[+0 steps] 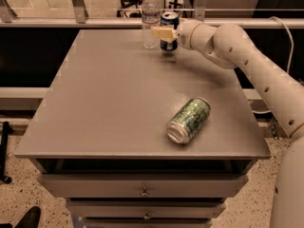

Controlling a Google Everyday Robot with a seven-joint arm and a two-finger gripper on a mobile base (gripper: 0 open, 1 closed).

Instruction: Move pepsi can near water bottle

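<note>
Just left of the gripper (164, 32), the water bottle (150, 18) is standing upright at the far edge of the tabletop (109, 108). The gripper is letting go of the upright pepsi can (170, 21), just beside the bottle. I cannot tell if the can is touching the tabletop. I think the putting down is the step in hand: keep opening slowly and draw back rightward, without knocking the light bottle. Well in front of the gripper, a green can (189, 120) is lying on its side.
</note>
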